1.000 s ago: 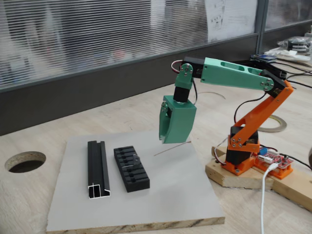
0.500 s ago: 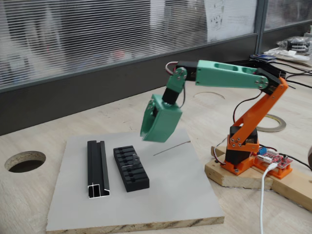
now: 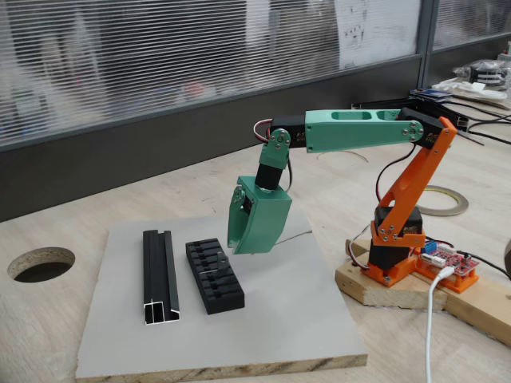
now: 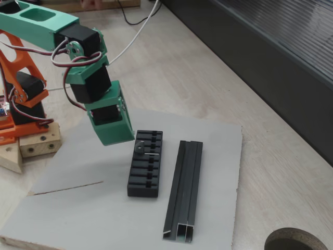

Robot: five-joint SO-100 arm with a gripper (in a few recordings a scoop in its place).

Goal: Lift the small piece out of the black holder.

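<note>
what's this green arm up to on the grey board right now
The green gripper has swung over from the right and hangs beside the far half of the black holder, on the arm's side. The small piece is still seated in the holder, untouched. A black channel rail lies beside it on the grey board.

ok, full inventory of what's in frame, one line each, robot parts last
grey board: one, grey top, lies on the wooden table.
black holder: one, black, slotted, on the board near its middle.
small piece: one, grey, tiny, sits on the holder's upper slots.
channel rail: one, black with silver cut end, beside the holder.
thin line: one, grey, on the board.
round hole: one, in the table left of the board in a fixed view.
tape roll: one, behind the arm's base.
wooden base block: one, under the arm.
tool: one, green, beside the holder's far half, on the arm's side; opening not visible.
</note>
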